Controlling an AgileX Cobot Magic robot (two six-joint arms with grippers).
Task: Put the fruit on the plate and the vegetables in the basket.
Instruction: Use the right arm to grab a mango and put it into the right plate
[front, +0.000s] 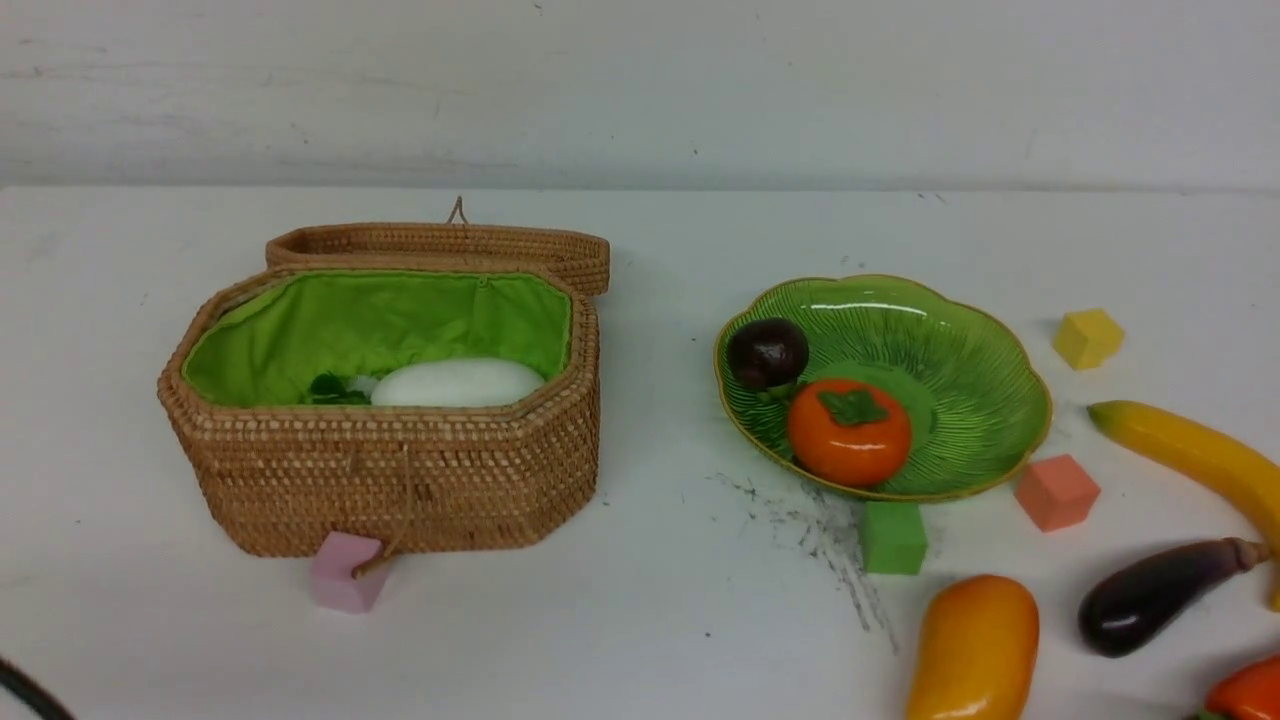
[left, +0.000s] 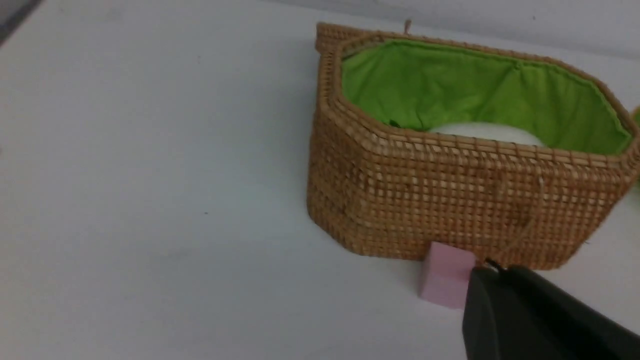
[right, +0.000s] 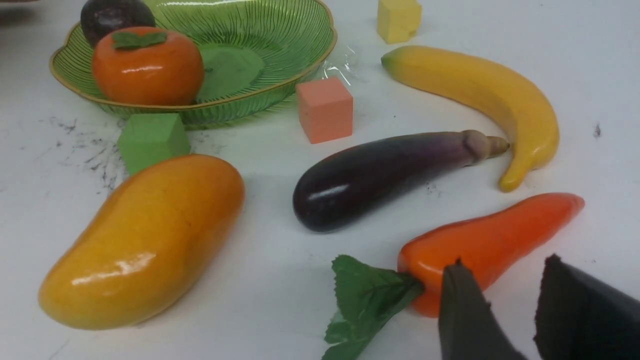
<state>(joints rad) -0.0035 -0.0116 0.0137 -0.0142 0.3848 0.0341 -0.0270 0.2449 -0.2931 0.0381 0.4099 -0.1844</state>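
The woven basket (front: 400, 480) stands open at the left with its lid folded back, and the white radish (front: 455, 383) lies inside on the green lining. On the green plate (front: 950, 370) sit the mangosteen (front: 767, 352) and the persimmon (front: 848, 432). The mango (front: 975, 648), eggplant (front: 1150, 595), banana (front: 1190, 450) and carrot (front: 1250, 690) lie on the table at the right. My left gripper (left: 492, 268) is shut and empty, raised in front of the basket (left: 450, 200). My right gripper (right: 505, 262) is open just short of the carrot (right: 500, 235), nothing between its fingers.
A pink cube (front: 345, 572) touches the basket's front wall. A green cube (front: 892, 538) and a salmon cube (front: 1056, 492) sit at the plate's near rim, and a yellow cube (front: 1087, 338) lies beyond the banana. Black scuff marks streak the table near the green cube.
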